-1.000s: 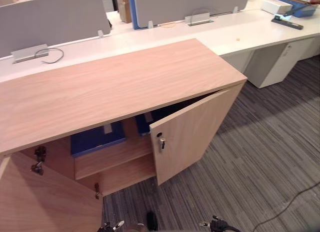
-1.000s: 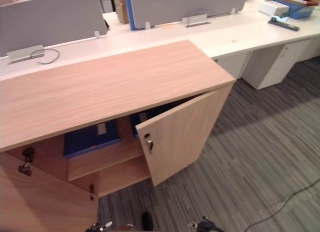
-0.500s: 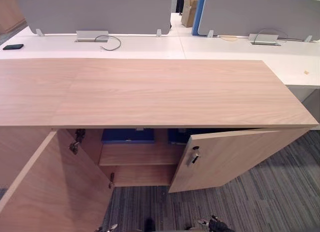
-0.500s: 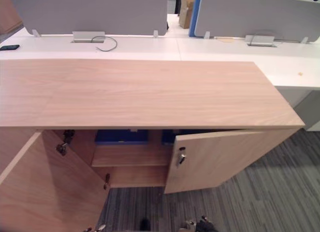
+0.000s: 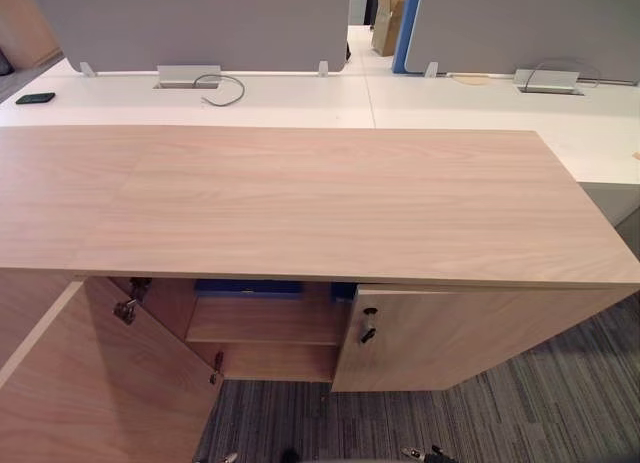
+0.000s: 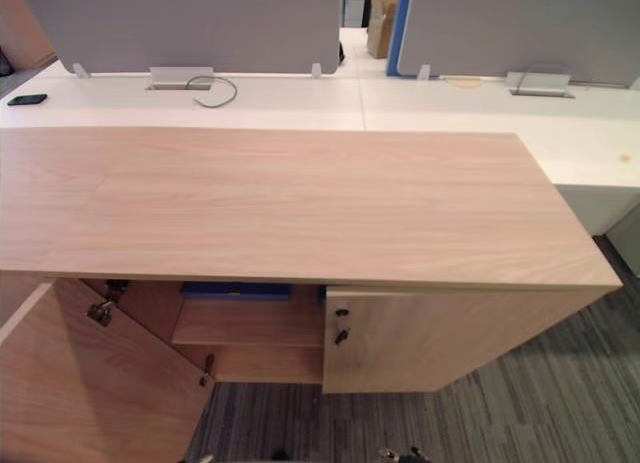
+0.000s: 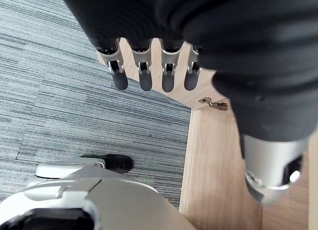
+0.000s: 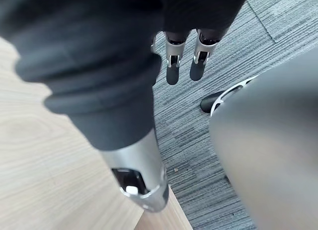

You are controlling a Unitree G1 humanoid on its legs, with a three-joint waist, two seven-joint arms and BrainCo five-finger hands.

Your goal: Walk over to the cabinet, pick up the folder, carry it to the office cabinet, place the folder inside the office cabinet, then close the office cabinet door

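Office cabinet (image 5: 300, 198): left door (image 5: 100, 383) open, right door (image 5: 470, 333) nearly shut, blue folder (image 5: 250, 286) on its shelf. Left hand (image 7: 142, 68) and right hand (image 8: 174, 66) hang with fingers straight, holding nothing.

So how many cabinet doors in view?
2. The left door stands swung wide open; the right door, with a key in it, is nearly shut. Others may lie off-frame.

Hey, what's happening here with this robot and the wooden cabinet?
The robot stands facing the wooden cabinet. A blue folder lies on the shelf inside. The right door is nearly shut, while the left door stands wide open. The left robot hand and the right robot hand hang open, holding nothing.
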